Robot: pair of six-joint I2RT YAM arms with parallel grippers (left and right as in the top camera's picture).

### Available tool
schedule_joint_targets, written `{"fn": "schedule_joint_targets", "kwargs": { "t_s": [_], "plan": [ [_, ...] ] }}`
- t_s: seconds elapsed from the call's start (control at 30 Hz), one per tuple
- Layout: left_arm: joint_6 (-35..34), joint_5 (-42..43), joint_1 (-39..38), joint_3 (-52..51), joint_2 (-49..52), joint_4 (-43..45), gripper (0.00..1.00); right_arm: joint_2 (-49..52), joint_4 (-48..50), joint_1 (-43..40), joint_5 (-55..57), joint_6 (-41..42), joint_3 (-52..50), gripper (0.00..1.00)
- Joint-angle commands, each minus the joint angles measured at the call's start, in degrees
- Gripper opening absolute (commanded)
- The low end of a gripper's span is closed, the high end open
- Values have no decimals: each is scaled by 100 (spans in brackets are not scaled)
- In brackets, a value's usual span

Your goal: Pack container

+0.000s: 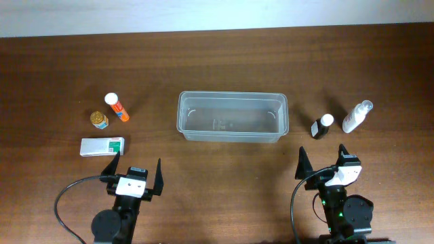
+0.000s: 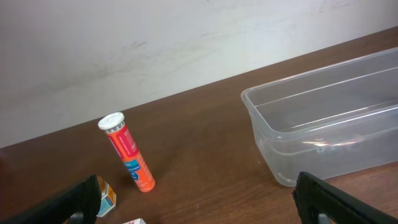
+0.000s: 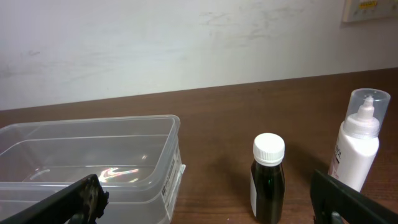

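Observation:
The clear plastic container (image 1: 231, 116) stands empty at the table's middle; it also shows as the container (image 2: 329, 121) and the container (image 3: 87, 165) in the wrist views. An orange tube (image 1: 116, 107), a small jar (image 1: 100, 120) and a white-green box (image 1: 102, 146) are to its left. A dark bottle (image 1: 322, 127) and a white spray bottle (image 1: 357, 116) stand to its right. My left gripper (image 1: 135, 169) is open near the front edge, just in front of the box. My right gripper (image 1: 321, 163) is open in front of the dark bottle (image 3: 268, 177). Neither holds anything.
The orange tube (image 2: 127, 152) stands upright ahead of the left fingers, with the jar (image 2: 104, 196) by the left finger. The spray bottle (image 3: 357, 140) stands beside the right finger. A pale wall runs along the table's far edge.

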Motion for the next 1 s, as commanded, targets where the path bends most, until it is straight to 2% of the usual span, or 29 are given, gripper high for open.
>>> {"fn": "schedule_joint_targets", "kwargs": {
  "t_s": [0.0,0.67,0.83,0.97],
  "plan": [
    [-11,-42,37,-48,-55,15,99,-66,-22,-33,-74,-2,-26,98],
    [-11,-42,37,-48,-55,15,99,-66,17,-37,-52,2,13,98],
    [-11,-42,37,-48,-55,15,99,63,4,-42,-15,20,651,98],
    [-11,-39,37,-48,-55,15,99,761,-284,-48,87,17,1711,98]
  ]
}}
